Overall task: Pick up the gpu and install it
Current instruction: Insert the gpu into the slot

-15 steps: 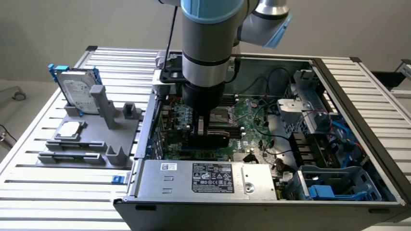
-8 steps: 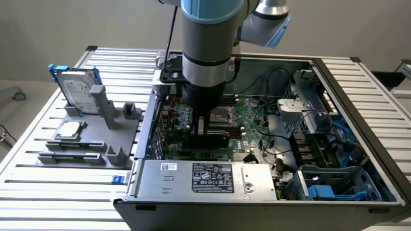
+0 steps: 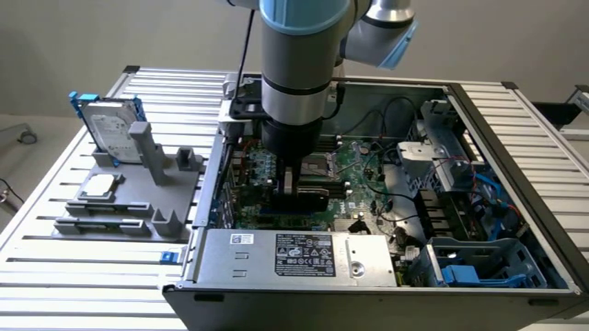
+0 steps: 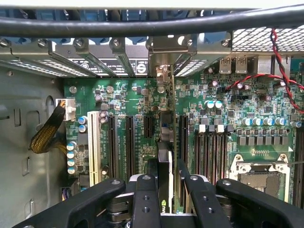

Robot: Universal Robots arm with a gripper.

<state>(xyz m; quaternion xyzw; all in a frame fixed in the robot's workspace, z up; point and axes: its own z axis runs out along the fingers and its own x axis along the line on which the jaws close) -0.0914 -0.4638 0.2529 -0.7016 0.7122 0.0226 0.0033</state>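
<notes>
Fingers [image 4: 165,187] clamp the gpu [image 4: 165,156] edge-on above the motherboard [image 4: 223,118]; power-supply label [image 3: 304,252] unreadable.

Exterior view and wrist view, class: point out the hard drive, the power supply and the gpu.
hard drive [image 3: 112,131]: exterior view, silver top face.
power supply [image 3: 294,258]: exterior view, labelled silver casing.
gpu [image 4: 164,166]: wrist view, card's thin edge between the fingers, above the motherboard slot.

You are likely in a robotics lab: a slatted aluminium table [image 3: 83,276] carries an opened computer case [image 3: 515,124] and grey part fixtures [image 3: 138,200].
</notes>
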